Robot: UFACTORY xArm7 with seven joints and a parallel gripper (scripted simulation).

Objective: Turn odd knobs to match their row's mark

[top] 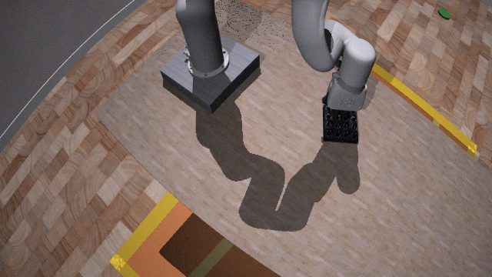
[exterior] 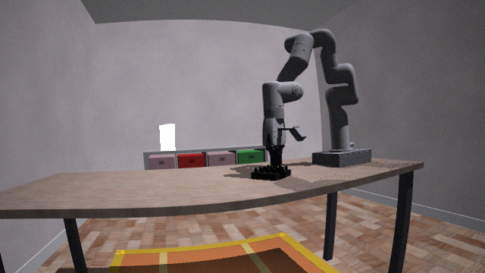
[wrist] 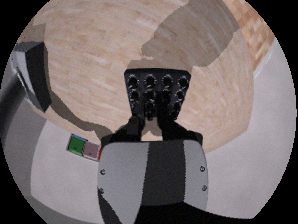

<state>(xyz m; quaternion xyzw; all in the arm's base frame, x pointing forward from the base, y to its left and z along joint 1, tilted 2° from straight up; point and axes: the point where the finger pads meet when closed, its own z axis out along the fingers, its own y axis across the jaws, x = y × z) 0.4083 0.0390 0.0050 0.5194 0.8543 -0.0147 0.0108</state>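
Observation:
The black knob box [top: 326,138] [exterior: 261,177] [wrist: 158,72] stands flat on the table, with rows of black knobs on its top. The row farthest from the gripper body in the wrist view shows a knob [wrist: 132,81] at its left end and another knob [wrist: 183,81] at its right end. White lines, marks and names are too small and dark to read. My gripper [exterior: 276,164] [wrist: 150,101] points straight down with its fingertips low among the knobs, a narrow gap between them. It is slightly open; no held knob can be made out. The fingers hide some knobs, and the socket is not visible.
The arm's grey base block [top: 215,90] [exterior: 341,159] stands on the same table [top: 384,215] [exterior: 132,193]. A low shelf with coloured boxes is behind the table in the exterior view. The arm's shadow falls beside the knob box.

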